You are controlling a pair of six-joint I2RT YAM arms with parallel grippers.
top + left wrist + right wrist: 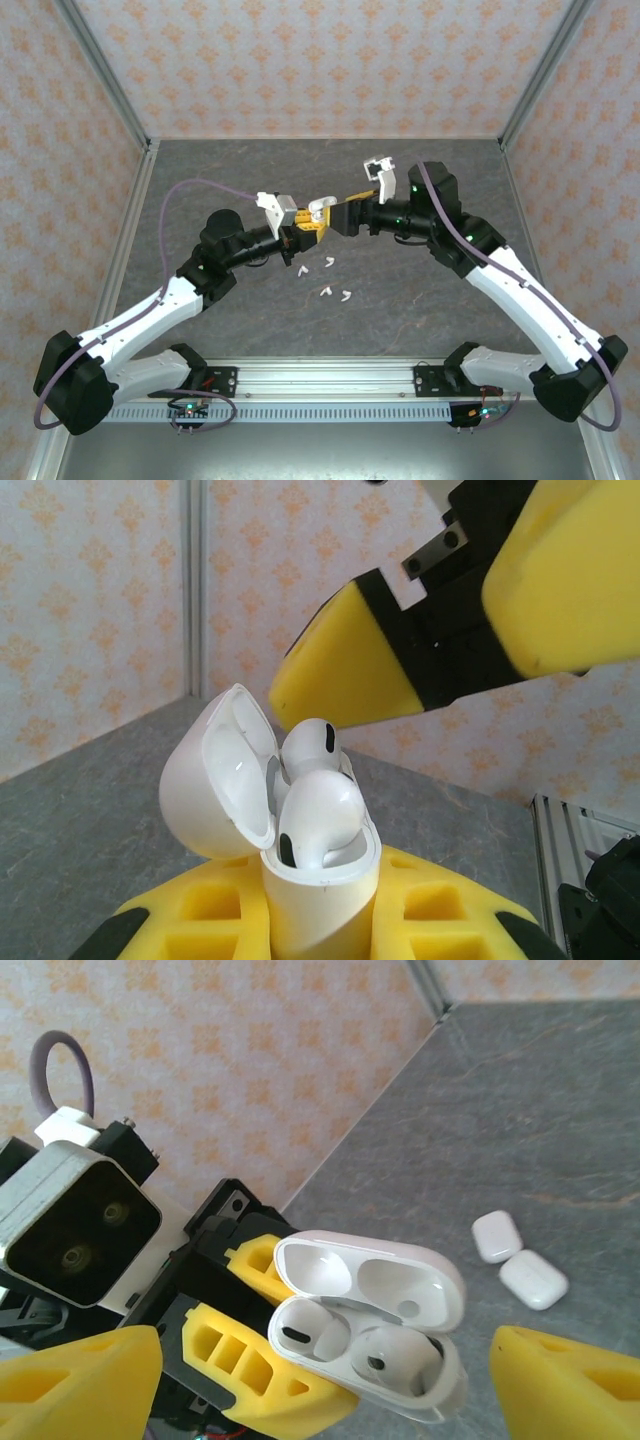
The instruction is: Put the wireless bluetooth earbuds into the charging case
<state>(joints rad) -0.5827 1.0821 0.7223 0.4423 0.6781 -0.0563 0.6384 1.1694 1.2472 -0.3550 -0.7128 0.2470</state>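
While the left end effector [298, 235] is pinching the open white plastic case [322, 905], two white stemmed earbuds [320, 815] are sitting inside, the right end effector [338, 214] hovering spread, loose earbuds [327, 264] waiting.

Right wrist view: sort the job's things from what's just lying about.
Job: open white glossy plastic charging case; two white plastic earbuds seated inside it.
Lying about: two closed white pebble-shaped plastic cases on the grey stone-look table.

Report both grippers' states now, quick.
Left gripper: shut on the case, whose lid is open.
Right gripper: open, jaws wide apart, holding nothing.
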